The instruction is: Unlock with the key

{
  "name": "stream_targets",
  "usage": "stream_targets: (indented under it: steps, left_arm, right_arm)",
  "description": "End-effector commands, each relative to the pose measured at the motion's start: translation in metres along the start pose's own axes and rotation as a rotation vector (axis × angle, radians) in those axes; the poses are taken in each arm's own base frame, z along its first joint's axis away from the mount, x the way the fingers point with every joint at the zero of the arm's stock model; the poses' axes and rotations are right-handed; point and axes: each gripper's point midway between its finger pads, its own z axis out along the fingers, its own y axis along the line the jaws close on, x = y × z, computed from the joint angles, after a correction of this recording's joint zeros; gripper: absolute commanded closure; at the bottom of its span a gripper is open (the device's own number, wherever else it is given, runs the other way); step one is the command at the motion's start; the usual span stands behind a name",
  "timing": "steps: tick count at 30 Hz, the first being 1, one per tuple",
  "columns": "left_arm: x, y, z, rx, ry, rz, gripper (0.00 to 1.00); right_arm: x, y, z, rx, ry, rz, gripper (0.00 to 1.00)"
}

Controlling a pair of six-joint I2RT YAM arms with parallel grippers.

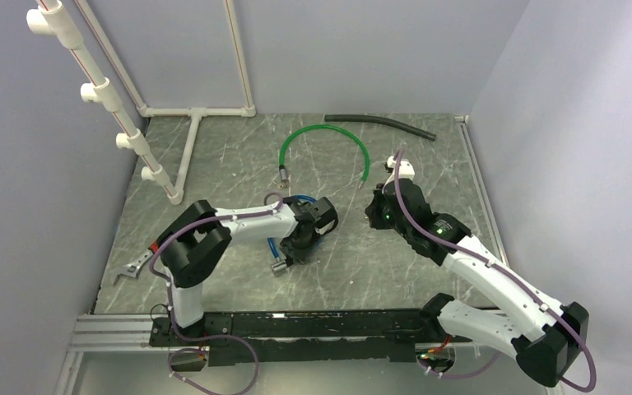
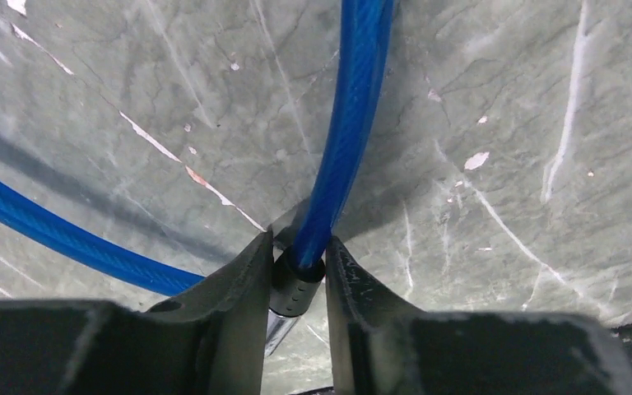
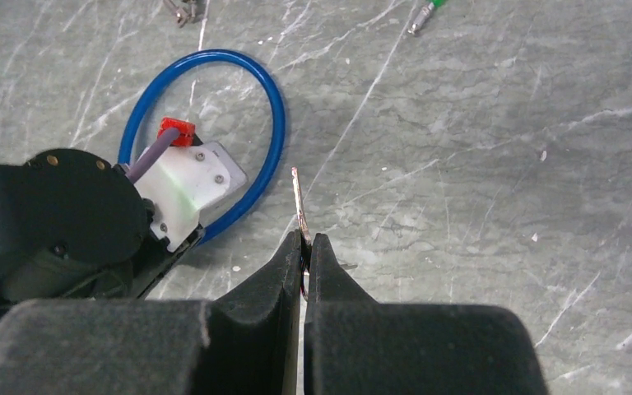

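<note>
The key (image 3: 299,202) is held over a grey marbled tabletop (image 1: 362,280) enclosed by pale walls (image 1: 337,49). It is pinched by the right gripper (image 3: 304,240), blade protruding. The blue cable lock (image 2: 350,123) is clamped by the left gripper (image 2: 299,247).

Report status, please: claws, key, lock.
Left claw shut on blue cable lock, at its end. Right claw shut on key, apart from lock. Nothing seen between.
</note>
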Motion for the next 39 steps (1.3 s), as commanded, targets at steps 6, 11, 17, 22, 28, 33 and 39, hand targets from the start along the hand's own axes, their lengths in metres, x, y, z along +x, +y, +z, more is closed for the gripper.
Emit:
stream_targets:
  steps: [6,11,17,22,28,33,39]
  left_arm:
    - [0.005,0.0,0.01,-0.137,0.067,-0.16,1.0]
    - [-0.032,-0.011,0.017,-0.003,0.011,-0.407,1.0]
    - [-0.086,0.016,0.013,0.044,-0.101,-0.642,0.97]
    - [-0.109,0.043,0.009,0.148,-0.164,-0.808,0.75]
    - [-0.118,0.048,-0.019,0.224,-0.259,-0.79,0.3]
    - [-0.096,0.055,-0.033,0.149,-0.226,-0.694,0.28]
    - [-0.069,0.059,-0.037,0.038,-0.133,-0.565,0.34]
  right_arm:
    - [-0.025,0.003,0.002,0.011,-0.057,-0.018,1.0]
    - [-0.034,0.002,-0.003,0.008,-0.081,-0.016,1.0]
    - [-0.034,0.003,-0.005,-0.003,-0.078,-0.011,1.0]
    - [-0.03,0.0,-0.006,-0.001,-0.075,-0.008,1.0]
    - [-0.025,0.002,-0.002,-0.008,-0.06,-0.005,1.0]
    - [-0.023,0.003,0.001,-0.014,-0.054,-0.003,1.0]
    - [-0.018,0.006,0.003,-0.026,-0.039,0.01,1.0]
